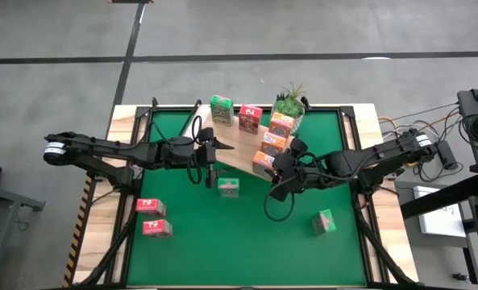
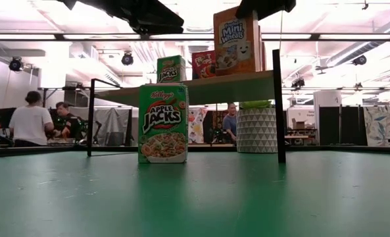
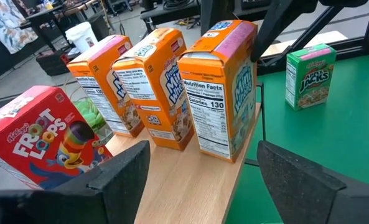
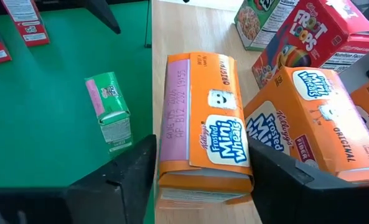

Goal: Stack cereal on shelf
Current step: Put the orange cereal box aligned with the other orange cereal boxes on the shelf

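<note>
The light-wood shelf [image 1: 237, 145] carries a green cereal box [image 1: 221, 110], a red one [image 1: 249, 119] and three orange ones in a row [image 1: 272, 143], all upright on their bases. My right gripper [image 4: 203, 155] is open and straddles the orange box nearest the shelf's front edge [image 4: 203, 130], one finger close on each side; a narrow gap shows at each. My left gripper [image 3: 203, 186] hovers open over the shelf's left part with nothing between its fingers. More cereal boxes stand on the green mat: green [image 1: 229, 187], green [image 1: 325, 221], red [image 1: 151, 207] and red [image 1: 156, 229].
A potted green plant [image 1: 289, 103] stands at the shelf's far right corner, behind the orange boxes. The shelf's thin black posts [image 2: 279, 85] rise from the mat. Bare green mat [image 1: 247, 242] lies toward the near edge. People sit in the room beyond the table [image 2: 30, 122].
</note>
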`<control>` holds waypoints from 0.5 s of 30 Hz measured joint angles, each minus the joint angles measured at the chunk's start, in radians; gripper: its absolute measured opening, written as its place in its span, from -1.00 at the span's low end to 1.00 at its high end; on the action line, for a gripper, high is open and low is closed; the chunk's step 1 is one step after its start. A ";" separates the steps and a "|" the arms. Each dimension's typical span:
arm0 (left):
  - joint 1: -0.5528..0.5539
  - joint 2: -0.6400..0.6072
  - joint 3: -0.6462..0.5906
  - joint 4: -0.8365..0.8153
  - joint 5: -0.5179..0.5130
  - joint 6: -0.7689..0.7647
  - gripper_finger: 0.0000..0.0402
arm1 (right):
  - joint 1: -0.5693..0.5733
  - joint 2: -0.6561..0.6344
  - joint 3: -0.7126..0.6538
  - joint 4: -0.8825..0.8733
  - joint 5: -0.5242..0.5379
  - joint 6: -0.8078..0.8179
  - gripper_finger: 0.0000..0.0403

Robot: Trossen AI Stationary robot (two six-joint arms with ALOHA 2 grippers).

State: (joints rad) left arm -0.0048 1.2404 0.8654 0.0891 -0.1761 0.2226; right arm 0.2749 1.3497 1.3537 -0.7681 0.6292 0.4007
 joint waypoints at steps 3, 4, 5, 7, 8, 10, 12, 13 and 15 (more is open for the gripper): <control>0.000 0.000 0.000 0.000 0.000 0.000 0.39 | 0.000 0.000 0.000 0.000 0.000 0.000 0.16; 0.000 0.000 0.000 0.000 0.000 0.000 0.39 | 0.000 0.000 0.000 0.000 0.000 0.000 0.18; 0.000 0.000 0.000 0.000 0.000 -0.001 0.39 | 0.000 -0.001 0.000 0.000 0.000 0.000 0.19; 0.000 0.000 0.000 0.000 0.001 -0.006 0.39 | 0.000 -0.004 0.000 -0.001 0.000 0.000 0.21; 0.000 0.000 0.000 0.000 0.001 -0.008 0.39 | 0.000 -0.005 0.000 -0.002 0.000 -0.001 0.22; 0.000 0.000 0.000 0.000 0.002 -0.018 0.39 | 0.000 -0.012 0.000 -0.003 0.000 -0.004 0.22; -0.001 0.000 0.000 0.000 0.003 -0.029 0.39 | 0.000 -0.015 0.006 -0.008 0.000 -0.004 0.22; -0.002 0.000 0.000 0.000 0.003 -0.034 0.39 | 0.000 -0.018 0.013 -0.006 0.000 -0.005 0.22; -0.005 0.000 -0.004 0.002 0.004 -0.045 0.39 | 0.000 -0.020 0.029 -0.006 -0.002 -0.008 0.22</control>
State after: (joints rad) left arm -0.0100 1.2404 0.8613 0.0908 -0.1722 0.1778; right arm 0.2749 1.3294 1.3831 -0.7745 0.6268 0.3929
